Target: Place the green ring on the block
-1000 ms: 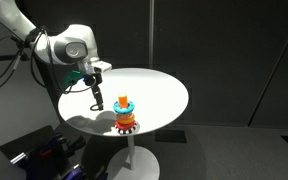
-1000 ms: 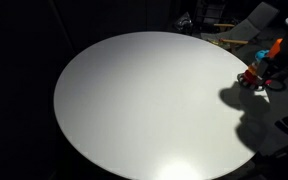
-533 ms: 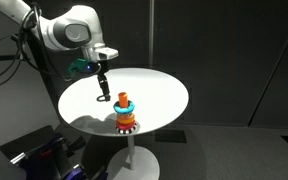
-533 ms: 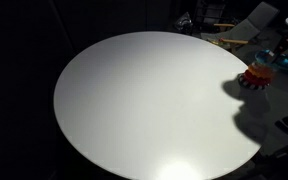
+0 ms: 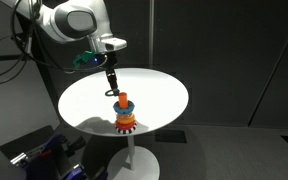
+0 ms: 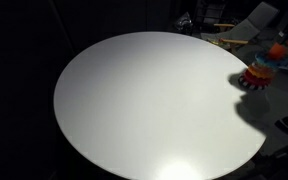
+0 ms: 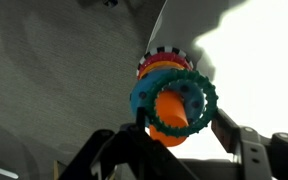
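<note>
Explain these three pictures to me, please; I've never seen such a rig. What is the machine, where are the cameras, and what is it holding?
The machine is one robot arm ending in a two-fingered gripper. Two pictures come from cameras standing outside it: both exterior views show a round white table with the block on it, a small toy with a black and white cog-edged base, an orange peg and a teal-blue ring. The third comes from a camera on the wrist, looking along the fingers. There the green ring sits between the fingertips, apparently gripped, close over the peg, whose orange shows at its open centre. Whether it is already partly on the peg I cannot tell.
</note>
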